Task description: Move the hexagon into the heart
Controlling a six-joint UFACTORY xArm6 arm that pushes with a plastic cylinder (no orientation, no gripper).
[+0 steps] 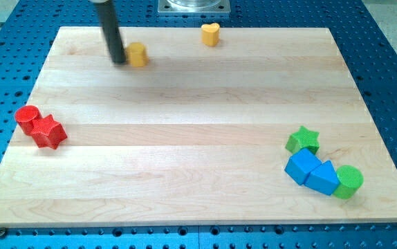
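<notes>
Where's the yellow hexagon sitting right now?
The yellow hexagon sits near the board's top edge, toward the view's left, with my tip right against its left side; the yellow heart lies to its right.

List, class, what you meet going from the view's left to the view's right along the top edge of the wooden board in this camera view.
My tip of the dark rod → yellow hexagon block, right beside the tip → yellow heart block, well apart to the right.

Red cylinder (27, 118) touching red star (49, 131), green star (303, 140), two blue blocks (312, 172), green cylinder (348, 181), wooden board (198, 124)
</notes>
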